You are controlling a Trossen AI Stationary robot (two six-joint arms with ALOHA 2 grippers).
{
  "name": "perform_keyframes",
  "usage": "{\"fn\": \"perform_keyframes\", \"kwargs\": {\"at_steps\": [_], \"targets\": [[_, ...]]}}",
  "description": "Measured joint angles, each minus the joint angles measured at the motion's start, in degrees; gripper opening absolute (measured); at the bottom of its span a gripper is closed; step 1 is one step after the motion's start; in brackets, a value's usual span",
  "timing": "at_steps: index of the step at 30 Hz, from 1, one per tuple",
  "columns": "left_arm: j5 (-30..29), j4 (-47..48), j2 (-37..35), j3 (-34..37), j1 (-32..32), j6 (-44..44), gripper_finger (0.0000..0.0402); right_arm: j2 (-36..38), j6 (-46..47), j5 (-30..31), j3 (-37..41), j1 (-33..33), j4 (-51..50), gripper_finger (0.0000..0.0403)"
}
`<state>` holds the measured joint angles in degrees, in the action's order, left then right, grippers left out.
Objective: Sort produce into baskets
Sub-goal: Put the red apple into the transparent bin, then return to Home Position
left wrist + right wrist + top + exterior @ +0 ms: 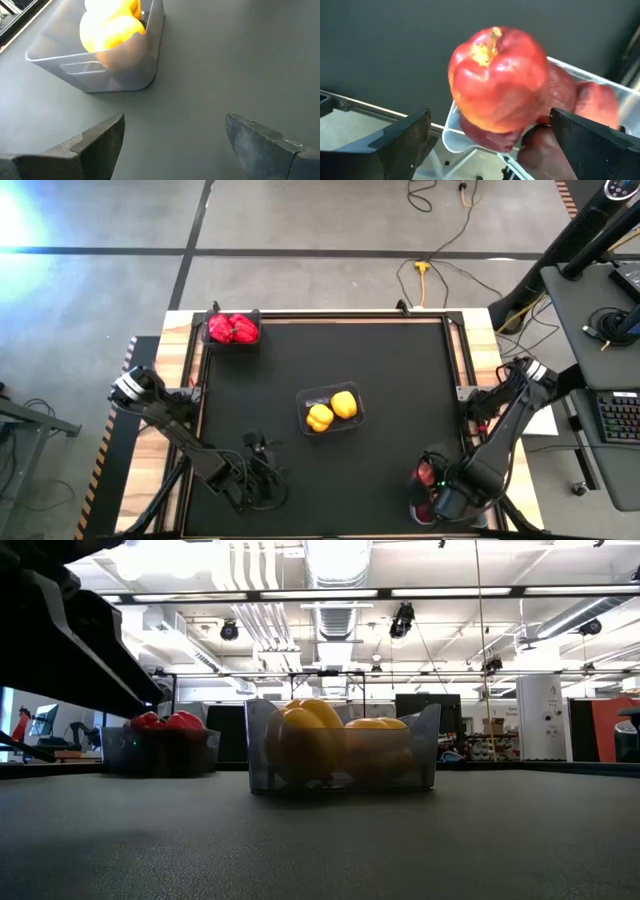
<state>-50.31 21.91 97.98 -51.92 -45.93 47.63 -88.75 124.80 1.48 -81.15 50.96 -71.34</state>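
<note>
The right gripper (487, 142) hangs with fingers spread wide just above an apple (497, 80) heaped in the clear basket (457, 140) at the near right corner — best lifted straight up, no nudging the pile. The left gripper (172, 145), also open, waits near the yellow peppers (110, 25).

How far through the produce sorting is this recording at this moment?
Nearly finished, it seems. Red peppers sit in the dark basket at the far left corner, yellow peppers in the clear basket mid-table. The right pincer, open, is over the clear tub at the near right, an apple resting atop the others. The left pincer is open and empty. No loose produce shows on the mat.
</note>
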Motion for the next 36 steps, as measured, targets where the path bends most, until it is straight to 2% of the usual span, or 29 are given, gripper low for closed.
{"fn": "perform_keyframes", "kwargs": {"at_steps": [6,11,21,32,36], "targets": [[0.07,2.39,-1.52,0.00,0.02,0.10,0.0326,0.46,0.87,0.02,-4.02,-0.39,-7.92,0.0399],[0.05,2.65,-1.52,0.35,0.02,1.33,0.0326,0.35,3.97,-0.02,-3.25,-0.79,-12.30,0.0400],[1.83,2.74,-1.60,0.74,0.02,4.41,0.0326,-1.40,0.19,-6.12,-2.49,-2.36,-10.81,0.0400],[3.51,3.30,-2.12,0.87,0.02,4.49,0.0326,-0.93,-0.33,-6.38,-2.57,-2.53,-10.34,0.0400],[4.86,4.19,-2.52,0.98,0.00,4.53,0.0327,0.31,-0.59,-3.08,-4.21,-2.98,-11.24,0.0400]]}}
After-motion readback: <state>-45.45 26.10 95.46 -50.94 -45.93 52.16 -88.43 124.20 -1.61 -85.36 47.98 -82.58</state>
